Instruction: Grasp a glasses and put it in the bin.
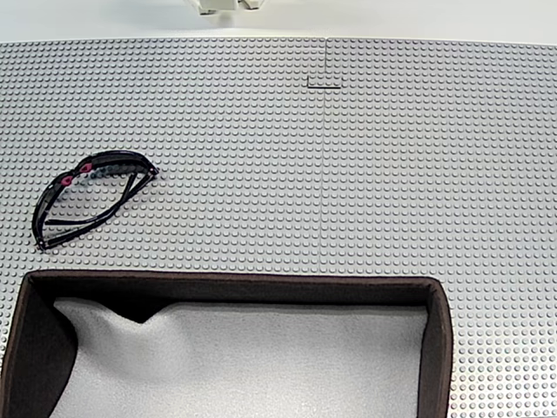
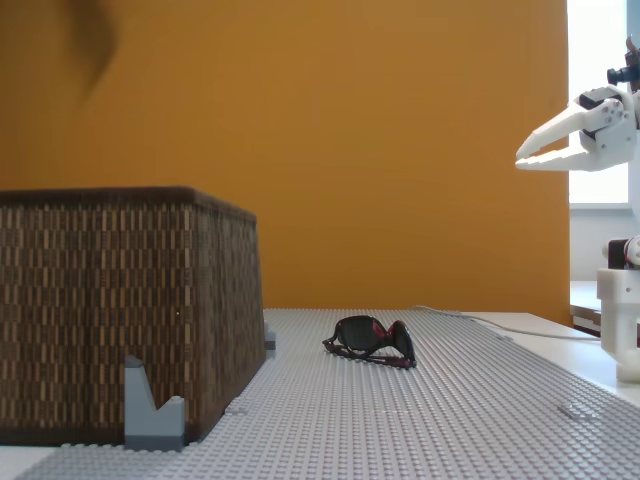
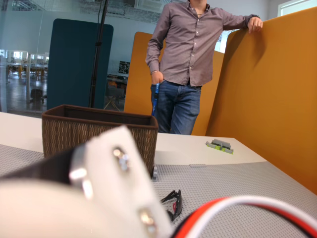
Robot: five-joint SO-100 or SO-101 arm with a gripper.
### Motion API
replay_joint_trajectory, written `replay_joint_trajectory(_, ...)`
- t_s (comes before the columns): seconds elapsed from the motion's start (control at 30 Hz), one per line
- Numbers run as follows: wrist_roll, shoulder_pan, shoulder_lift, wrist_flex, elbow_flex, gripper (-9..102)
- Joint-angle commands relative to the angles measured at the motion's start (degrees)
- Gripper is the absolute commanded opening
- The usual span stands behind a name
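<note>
The dark brown woven fabric bin [image 1: 439, 348] sits beside slim black wraparound glasses [image 1: 91, 196]; my white hand [image 2: 520, 159] hovers slightly open, empty.

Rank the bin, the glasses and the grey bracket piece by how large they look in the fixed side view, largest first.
1. The bin, by far the largest, though it also sits nearest the camera.
2. The glasses, lying farther back on the studded mat.
3. The grey bracket piece against the bin's front; it looks close to the glasses, so this order is unsure.

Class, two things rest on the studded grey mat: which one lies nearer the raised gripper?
The glasses: they lie between the gripper and the bin, which sits farther off.
</note>
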Motion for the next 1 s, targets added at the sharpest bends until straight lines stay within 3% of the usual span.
replay_joint_trajectory(0.0,4.8,6.6,-16.7,-8.7,4.2,0)
replay_joint_trajectory(0.4,6.6,5.4,-20.0,-8.1,1.1,0)
replay_joint_trajectory(0.7,7.3,17.0,-34.8,-12.4,-1.4,0)
replay_joint_trajectory(0.87,5.3,21.1,-46.7,-4.6,-5.5,14)
replay_joint_trajectory(0.97,3.7,22.7,-52.0,-4.2,-5.4,15)
